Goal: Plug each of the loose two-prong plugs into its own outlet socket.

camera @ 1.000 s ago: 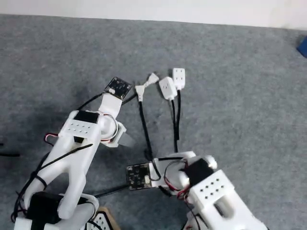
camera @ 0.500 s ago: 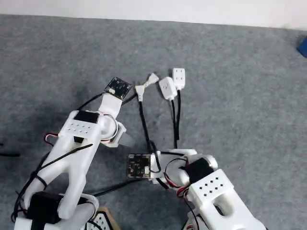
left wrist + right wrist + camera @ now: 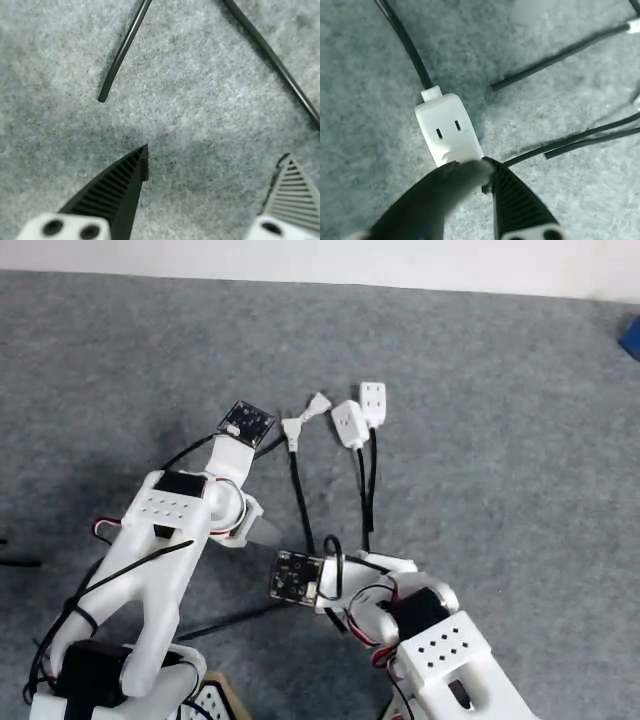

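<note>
The white outlet socket block (image 3: 447, 129) lies flat on the grey felt-covered counter (image 3: 520, 390), slots up, with its black cable (image 3: 407, 50) running off the far end. Your right gripper (image 3: 485, 167) has its black ribbed fingers (image 3: 517, 200) drawn together on the block's near end, apparently gripping a white plug that sits in the near slots. Farther up the counter, two small white two-prong plugs (image 3: 293, 430) lie close together, just beside two more white socket blocks (image 3: 350, 423), and none of them looks mated. So I judge you are finishing plugging a plug into this socket. Next you need to let go of the plug, then move on to the other plugs and sockets. Your right arm is folded low over the near middle of the counter, wrist pitched down. Your left gripper (image 3: 216, 152) hangs over bare counter with its fingers wide apart and holding nothing, with loose black cable lengths (image 3: 122, 50) ahead of it.
</note>
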Action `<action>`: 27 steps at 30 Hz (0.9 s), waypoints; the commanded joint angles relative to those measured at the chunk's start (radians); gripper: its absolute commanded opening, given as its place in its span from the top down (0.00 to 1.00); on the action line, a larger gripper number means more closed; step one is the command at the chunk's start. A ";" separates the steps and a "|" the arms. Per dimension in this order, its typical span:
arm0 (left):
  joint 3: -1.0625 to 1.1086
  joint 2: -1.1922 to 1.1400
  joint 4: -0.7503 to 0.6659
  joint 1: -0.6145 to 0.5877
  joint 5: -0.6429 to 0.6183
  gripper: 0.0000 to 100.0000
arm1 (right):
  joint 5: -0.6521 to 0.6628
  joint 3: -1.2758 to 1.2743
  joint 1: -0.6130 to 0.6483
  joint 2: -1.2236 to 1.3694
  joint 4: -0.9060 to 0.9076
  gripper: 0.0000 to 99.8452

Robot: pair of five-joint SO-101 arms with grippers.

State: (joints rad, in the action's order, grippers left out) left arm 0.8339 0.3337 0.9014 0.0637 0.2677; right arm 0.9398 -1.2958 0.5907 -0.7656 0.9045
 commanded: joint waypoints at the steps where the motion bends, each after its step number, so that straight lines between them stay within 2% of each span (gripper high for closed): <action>1: -0.044 0.008 -0.012 -0.004 0.009 0.62 | -0.029 -0.008 -0.016 0.047 0.028 0.98; 3: -0.042 0.007 -0.014 -0.004 0.009 0.62 | -0.032 0.051 -0.018 0.047 0.097 0.91; 8: -0.042 0.007 -0.017 -0.004 0.009 0.62 | -0.094 0.257 -0.061 0.047 0.237 0.67; 10: -0.042 0.007 -0.017 -0.004 0.009 0.62 | -0.100 0.358 -0.085 0.047 0.295 0.62; 21: -0.044 0.007 -0.012 -0.002 0.009 0.62 | -0.308 1.027 -0.237 0.048 0.613 0.60; 24: -0.045 0.010 -0.012 0.021 0.009 0.62 | -0.354 1.173 -0.340 0.051 0.679 0.60; 27: -0.077 0.010 0.028 0.096 0.009 0.62 | -0.460 1.277 -0.518 0.058 0.691 0.60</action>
State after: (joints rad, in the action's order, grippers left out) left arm 0.8339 0.3337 0.9014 0.0729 0.2677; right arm 0.5715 -0.1465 0.2302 -0.7119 1.5766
